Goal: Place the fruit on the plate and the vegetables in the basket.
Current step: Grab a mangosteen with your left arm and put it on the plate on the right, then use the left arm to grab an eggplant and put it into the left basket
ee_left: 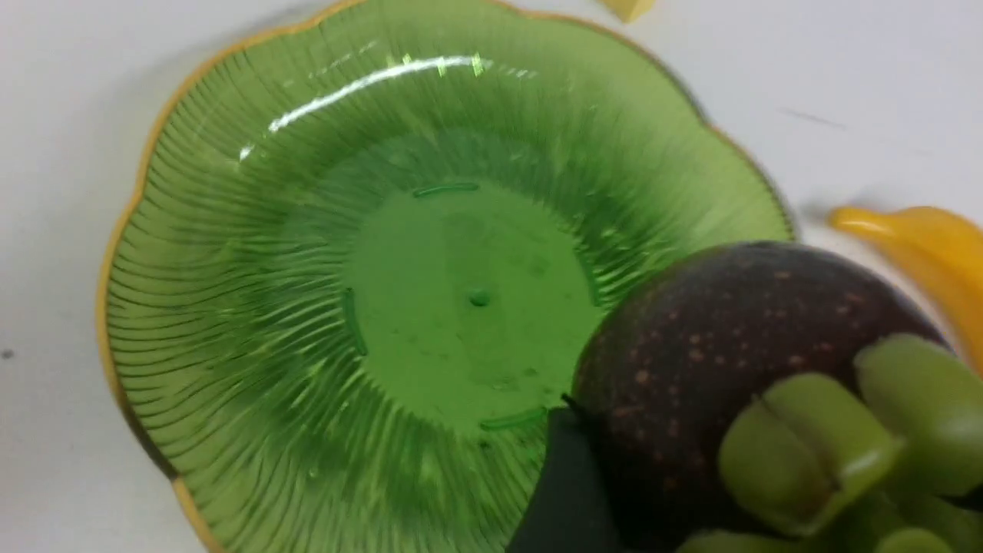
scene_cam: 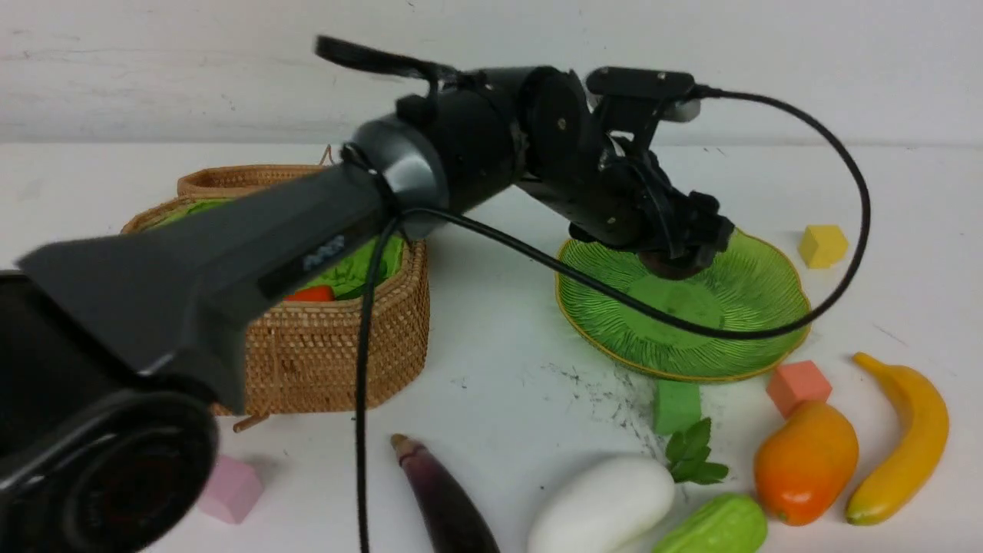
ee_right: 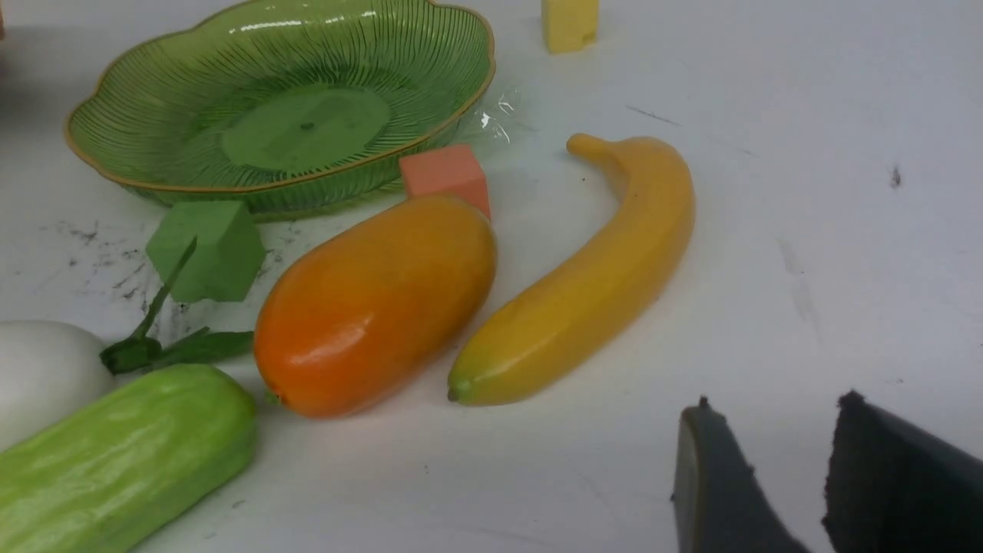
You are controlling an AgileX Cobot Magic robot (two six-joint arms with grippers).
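Jaws on the left arm (scene_cam: 695,230) clamp the mangosteen (ee_left: 737,369) above the plate (scene_cam: 752,353); the right arm's (ee_right: 768,468) stand apart. Only the carrot (scene_cam: 311,294) seems basketed; mango (scene_cam: 806,465), banana (scene_cam: 914,442), eggplant (scene_cam: 449,499), radish (scene_cam: 603,503) and cucumber (scene_cam: 718,526) remain on the surface.

We had a bare stretch of counter (scene_cam: 491,353) between basket (scene_cam: 399,322) and plate (scene_cam: 756,361). Black cable (scene_cam: 852,253) looped across the plate's front. Green and coral cubes (scene_cam: 677,407) crowded its near rim; mango (scene_cam: 806,465) and banana (scene_cam: 914,438) had a narrow gap between them.
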